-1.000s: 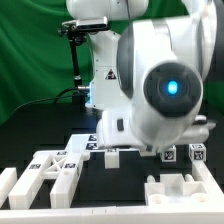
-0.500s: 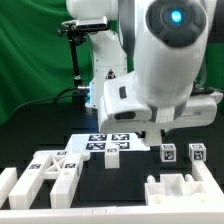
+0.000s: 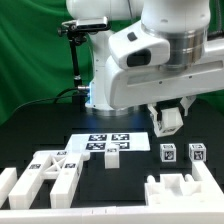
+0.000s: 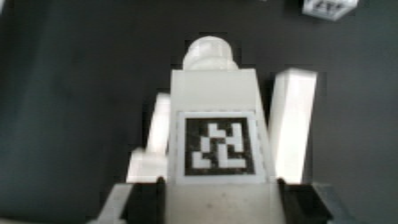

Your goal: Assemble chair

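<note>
Lower left in the exterior view, notched chair parts (image 3: 50, 172) lie on the black worktop (image 3: 25, 135). At centre sits the marker board (image 3: 95, 140), with a small block (image 3: 112, 154) at its lower edge. Right of centre the claw (image 3: 165, 122) hangs clear of the worktop, closed, as far as I can judge, on a white tagged piece (image 4: 217, 140) whose long axis runs straight out from between the fingers. Just below the claw stands a small cube (image 3: 168, 153), with a second cube (image 3: 196, 152) beside it. The notched block (image 3: 185, 188) lies lower right, so the joining move likely goes down and rightward.
</note>
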`<state>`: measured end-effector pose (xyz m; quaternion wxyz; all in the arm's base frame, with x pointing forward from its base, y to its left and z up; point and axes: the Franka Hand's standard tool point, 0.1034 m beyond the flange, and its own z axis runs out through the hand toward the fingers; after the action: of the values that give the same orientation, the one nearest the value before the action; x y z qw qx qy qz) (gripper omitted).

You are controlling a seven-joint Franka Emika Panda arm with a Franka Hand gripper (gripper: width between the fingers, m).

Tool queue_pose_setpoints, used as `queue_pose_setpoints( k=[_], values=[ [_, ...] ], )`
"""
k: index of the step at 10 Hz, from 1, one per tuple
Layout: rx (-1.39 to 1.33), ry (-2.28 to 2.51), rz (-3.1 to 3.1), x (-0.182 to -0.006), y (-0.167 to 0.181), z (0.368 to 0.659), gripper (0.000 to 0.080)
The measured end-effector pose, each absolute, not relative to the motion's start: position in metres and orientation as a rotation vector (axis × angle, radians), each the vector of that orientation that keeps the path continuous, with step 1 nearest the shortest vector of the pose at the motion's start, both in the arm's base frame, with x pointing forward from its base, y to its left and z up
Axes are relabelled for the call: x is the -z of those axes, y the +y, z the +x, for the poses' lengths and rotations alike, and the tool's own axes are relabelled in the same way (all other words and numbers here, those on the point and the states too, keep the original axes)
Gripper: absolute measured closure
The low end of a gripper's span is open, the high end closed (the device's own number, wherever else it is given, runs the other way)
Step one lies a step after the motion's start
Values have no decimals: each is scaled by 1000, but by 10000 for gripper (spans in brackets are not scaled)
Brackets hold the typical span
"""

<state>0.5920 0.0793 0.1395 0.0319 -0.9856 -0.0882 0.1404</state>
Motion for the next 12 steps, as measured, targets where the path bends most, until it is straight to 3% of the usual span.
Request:
queue_pose_setpoints(
  k=[4,6,8,12],
  values=[
    [55,-304,-3068,-128,92,613,514],
    [385,-362,-3041,-132,102,640,514],
    [600,-338,-3020,-130,94,639,514],
    [715,-363,-2991,-111,106,631,514]
  ],
)
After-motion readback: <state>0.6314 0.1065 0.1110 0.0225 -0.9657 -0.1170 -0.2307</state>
